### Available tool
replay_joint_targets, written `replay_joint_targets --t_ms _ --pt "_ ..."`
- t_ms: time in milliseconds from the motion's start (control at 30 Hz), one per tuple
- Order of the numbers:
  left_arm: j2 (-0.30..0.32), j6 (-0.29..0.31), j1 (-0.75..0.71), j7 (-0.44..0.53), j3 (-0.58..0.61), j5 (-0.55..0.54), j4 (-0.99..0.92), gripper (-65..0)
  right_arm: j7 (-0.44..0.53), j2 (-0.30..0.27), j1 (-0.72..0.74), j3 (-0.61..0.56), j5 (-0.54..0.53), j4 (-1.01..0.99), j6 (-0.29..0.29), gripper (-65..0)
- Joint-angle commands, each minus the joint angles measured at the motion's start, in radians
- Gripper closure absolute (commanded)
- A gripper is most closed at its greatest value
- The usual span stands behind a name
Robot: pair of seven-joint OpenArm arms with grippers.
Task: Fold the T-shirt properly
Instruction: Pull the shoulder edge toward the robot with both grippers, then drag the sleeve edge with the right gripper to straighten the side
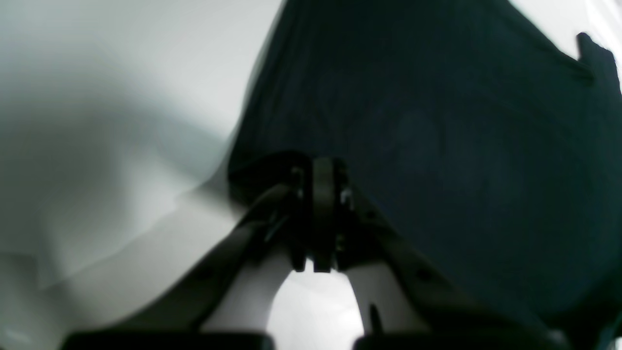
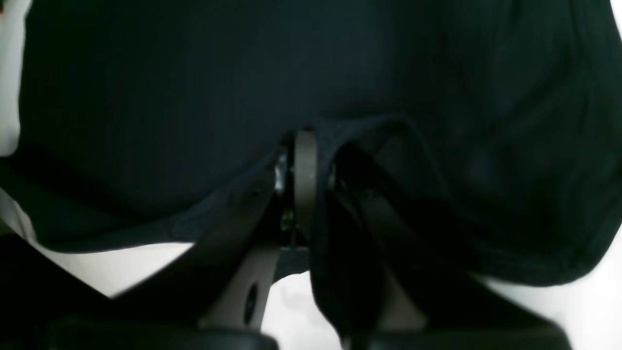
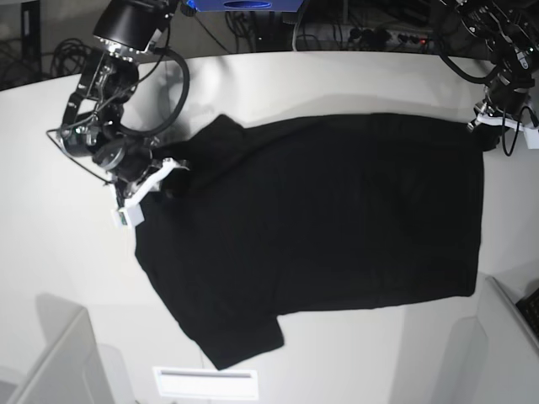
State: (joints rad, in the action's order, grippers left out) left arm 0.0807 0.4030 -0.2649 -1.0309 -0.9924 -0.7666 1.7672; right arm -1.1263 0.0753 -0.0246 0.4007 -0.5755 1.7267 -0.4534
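White tabletop [image 3: 337,80] is carrying the work: the left gripper [image 1: 323,214] is pinching a far-right corner of the large black cloth T-shirt [image 3: 337,219], while the right gripper [image 2: 303,184] is pinching its left edge. Spreading looks underway; next, likely tensioning, then folding a side inward.

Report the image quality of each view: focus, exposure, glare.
Left wrist: soft and blurred, the T-shirt a flat dark mass, white table blown out. Right wrist: underexposed, the right gripper barely separable from cloth. Base: sharp, evenly lit, faint shadows, glare on the tabletop beyond the shirt.
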Motion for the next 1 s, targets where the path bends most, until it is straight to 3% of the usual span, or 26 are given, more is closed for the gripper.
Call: replay_joint_targets --t_ms 0,133,833,967 --pt "0.012 0.003 0.002 0.017 -0.004 -0.018 0.017 0.0 0.019 -0.002 0.03 -0.003 -0.021 0.003 0.015 0.0" --pt "0.012 -0.04 0.023 0.017 -0.003 -0.018 0.009 0.0 0.021 -0.002 0.09 -0.004 -0.021 -0.05 0.077 0.0" --pt "0.02 -0.063 0.108 0.019 -0.006 -0.014 -0.062 0.0 0.028 -0.002 0.257 -0.006 -0.021 -0.227 0.086 0.0" --pt "0.021 -0.103 0.109 0.022 -0.003 -0.014 -0.062 0.0 0.028 -0.002 0.286 -0.006 -0.021 -0.273 0.086 0.0"
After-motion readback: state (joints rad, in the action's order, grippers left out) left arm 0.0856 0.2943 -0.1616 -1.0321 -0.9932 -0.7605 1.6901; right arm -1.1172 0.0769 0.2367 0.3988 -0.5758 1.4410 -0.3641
